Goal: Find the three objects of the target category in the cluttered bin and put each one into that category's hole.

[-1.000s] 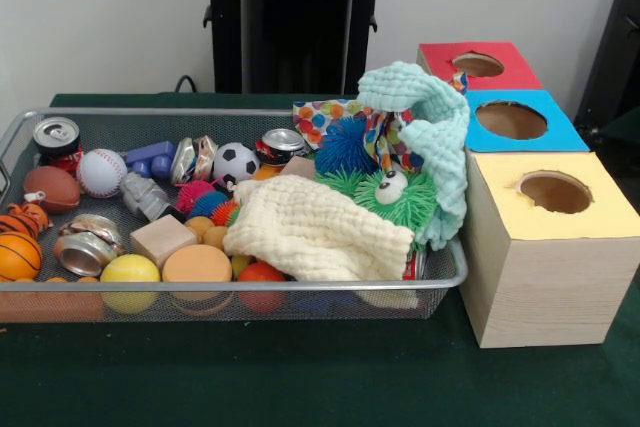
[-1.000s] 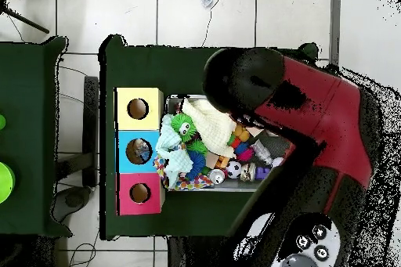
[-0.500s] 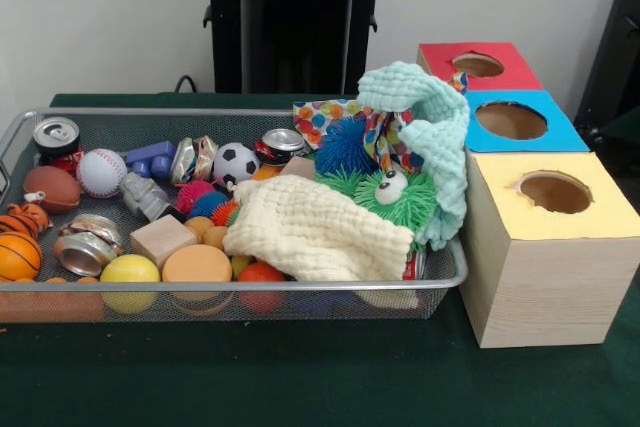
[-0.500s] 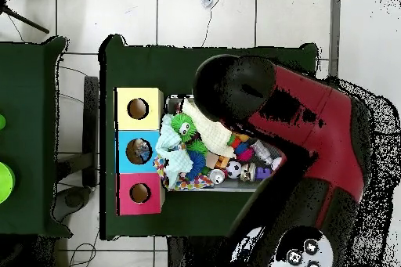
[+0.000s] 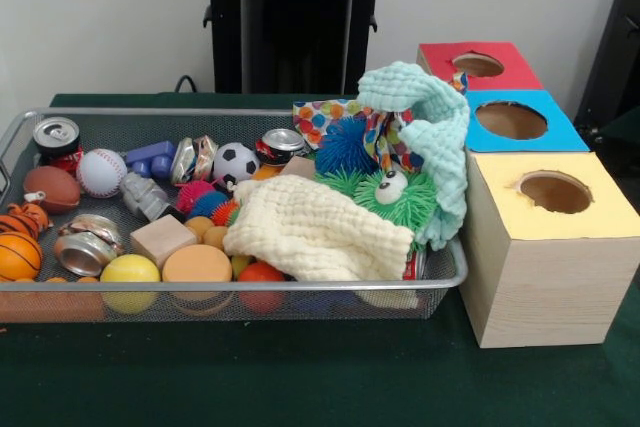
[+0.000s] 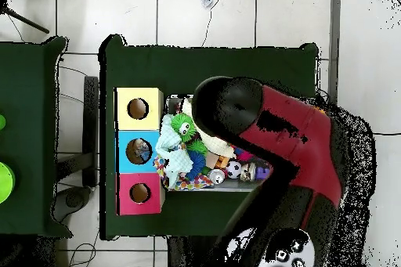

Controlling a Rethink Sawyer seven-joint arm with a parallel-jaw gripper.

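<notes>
The wire-mesh bin [image 5: 250, 285] sits on the green table, full of clutter. One crushed clear plastic bottle [image 5: 145, 196] lies at its left-middle, between the baseball [image 5: 101, 172] and a wooden block [image 5: 162, 239]. I see no other bottles; cloths cover much of the bin. Shiny crushed cans [image 5: 283, 144] lie among the toys. Three boxes with holes stand beside the bin: red [image 5: 478, 65], blue [image 5: 512, 120], yellow [image 5: 555, 192]. In the overhead view my red and black arm [image 6: 282, 138] hangs over most of the bin [image 6: 178, 187]. The gripper's tip just shows at the top of the front view.
A cream cloth [image 5: 312, 232], a mint cloth [image 5: 425, 112], green [image 5: 395, 197] and blue fuzzy toys, balls, foam discs and a soccer ball [image 5: 236, 161] fill the bin. The robot's black pedestal [image 5: 290, 17] stands behind the table. Something lies inside the blue box's hole [image 6: 139, 151].
In the overhead view the arm has swung, its black joint shifting left and down over the bin. The front view is unchanged but for the black gripper tip just in at the top edge.
</notes>
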